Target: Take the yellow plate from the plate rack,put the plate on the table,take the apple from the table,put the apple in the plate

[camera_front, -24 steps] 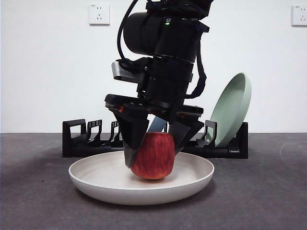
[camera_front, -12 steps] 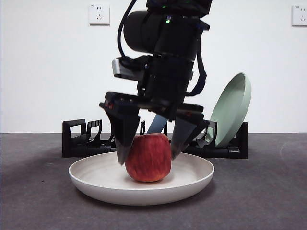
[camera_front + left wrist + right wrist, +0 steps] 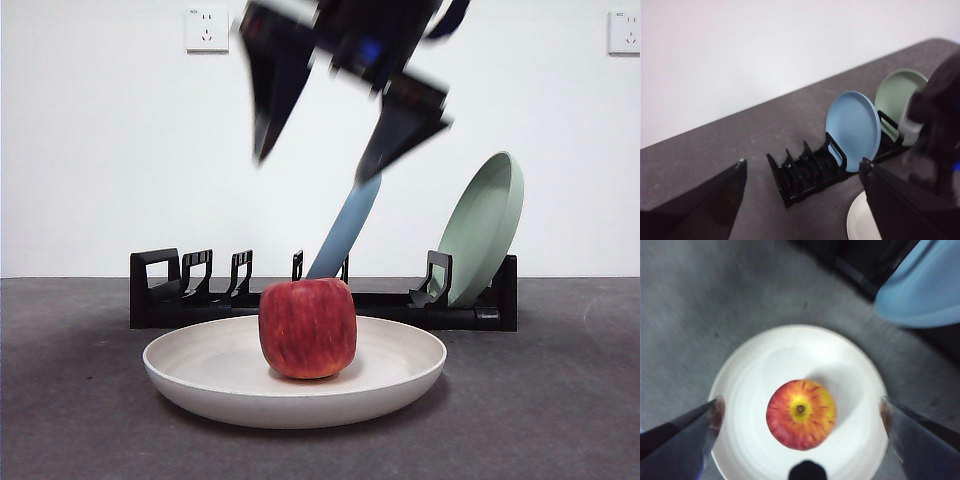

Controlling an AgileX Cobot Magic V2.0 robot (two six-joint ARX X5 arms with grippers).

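Note:
The red apple point(image 3: 308, 328) stands in the middle of the cream yellow plate point(image 3: 200, 365), which lies flat on the dark grey table point(image 3: 80, 420). In the right wrist view the apple point(image 3: 800, 413) sits centred in the plate point(image 3: 790, 355). My right gripper point(image 3: 335, 125) is open and empty, high above the apple. My left gripper point(image 3: 802, 167) is open and empty, held high and away, looking down on the black plate rack point(image 3: 805, 172). The rack point(image 3: 170, 295) stands behind the plate.
A light blue plate point(image 3: 345, 230) and a pale green plate point(image 3: 485, 225) lean in the rack; both show in the left wrist view, the blue plate point(image 3: 852, 130) beside the green plate point(image 3: 897, 95). Two wall sockets sit on the white wall.
My right gripper opened, let go of the apple in the yellow plate, and rose well above it. The apple settled upright on the plate.

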